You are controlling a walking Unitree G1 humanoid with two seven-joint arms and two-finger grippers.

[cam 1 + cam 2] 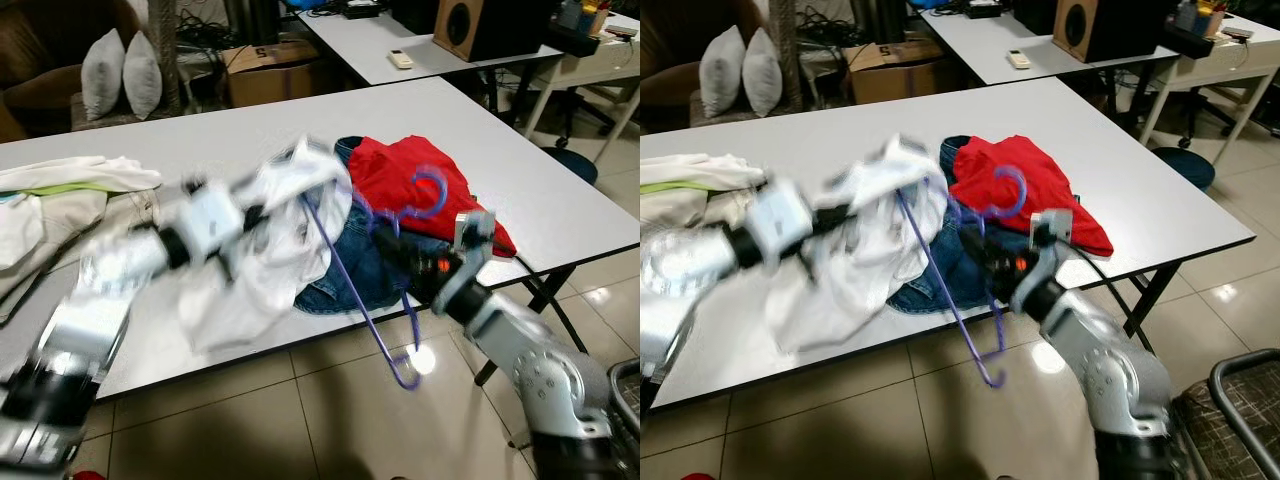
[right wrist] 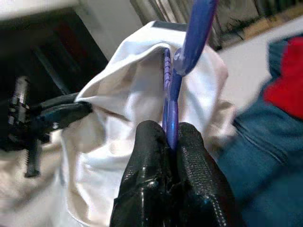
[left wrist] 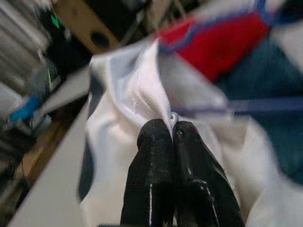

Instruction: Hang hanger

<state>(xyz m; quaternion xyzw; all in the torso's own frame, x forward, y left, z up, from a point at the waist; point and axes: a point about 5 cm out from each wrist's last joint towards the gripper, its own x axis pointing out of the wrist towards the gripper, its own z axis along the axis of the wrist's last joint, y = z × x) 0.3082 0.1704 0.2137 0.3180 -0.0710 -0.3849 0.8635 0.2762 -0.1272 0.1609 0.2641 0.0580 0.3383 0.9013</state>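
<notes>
The purple hanger (image 1: 345, 275) hangs tilted over the near edge of the white table (image 1: 560, 200), its hook (image 1: 430, 192) up over the red garment (image 1: 400, 170) and its lower corner dropping toward 6 o'clock, below the table edge. The right gripper (image 2: 171, 137) has its 2 black fingers (image 2: 151, 156) clamped together on the hanger's thin bar, at about 4 o'clock from the clothing pile. One end of the hanger is tucked inside the white shirt (image 1: 265, 250), which is lifted off the table. The left gripper (image 3: 171, 130) pinches a fold of that shirt, fingers shut tight on the cloth, reaching in from 9 o'clock; that arm is blurred. Under the shirt and the red garment lie blue jeans (image 1: 345, 265). More pale clothes (image 1: 70, 185) lie at the table's 9 o'clock end. At 12 o'clock, beyond the table, stand 2 white cushions (image 1: 120, 70), a cardboard box (image 1: 270, 65) and a wooden speaker (image 1: 460, 25) on a 2nd table.
</notes>
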